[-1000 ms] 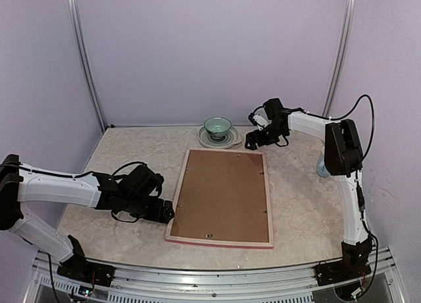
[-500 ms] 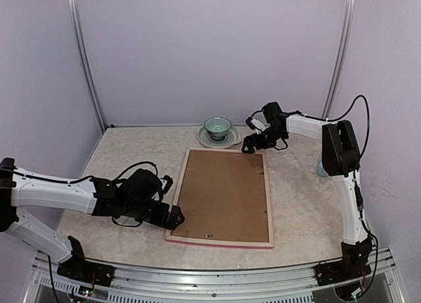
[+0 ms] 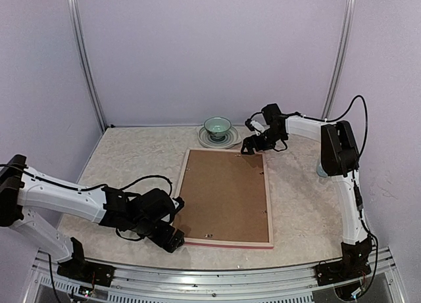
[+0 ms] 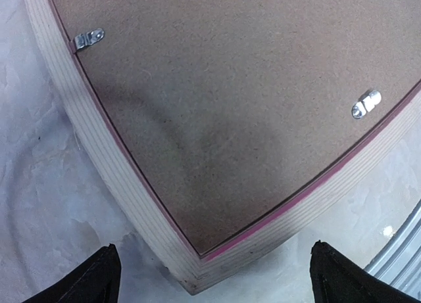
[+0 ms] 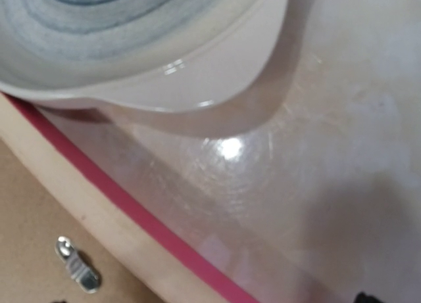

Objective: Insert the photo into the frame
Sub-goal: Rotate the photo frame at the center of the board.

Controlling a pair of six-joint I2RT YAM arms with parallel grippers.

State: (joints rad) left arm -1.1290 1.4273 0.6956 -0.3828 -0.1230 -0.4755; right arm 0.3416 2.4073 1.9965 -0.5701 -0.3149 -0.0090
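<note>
The frame (image 3: 224, 241) lies face down in the middle of the table, its brown backing board (image 3: 223, 194) up and held by small metal clips (image 4: 89, 38). The photo does not show in any view. My left gripper (image 3: 172, 238) is open at table level, its fingertips (image 4: 99, 280) either side of the frame's near-left corner (image 4: 131, 204), not touching it. My right gripper (image 3: 250, 147) is at the frame's far-right corner; in its wrist view the frame edge (image 5: 85, 191) with its pink stripe runs past, and the fingers, barely in view, stand wide apart and empty.
A green bowl (image 3: 217, 126) on a pale saucer (image 3: 217, 141) stands just behind the frame; the saucer rim (image 5: 197, 79) is close to my right gripper. A pale blue object (image 3: 320, 169) sits partly hidden behind the right arm. A metal rail runs along the table's near edge.
My left gripper has slid along the frame's left side to its near-left corner. My right gripper has barely moved at the far-right corner.
</note>
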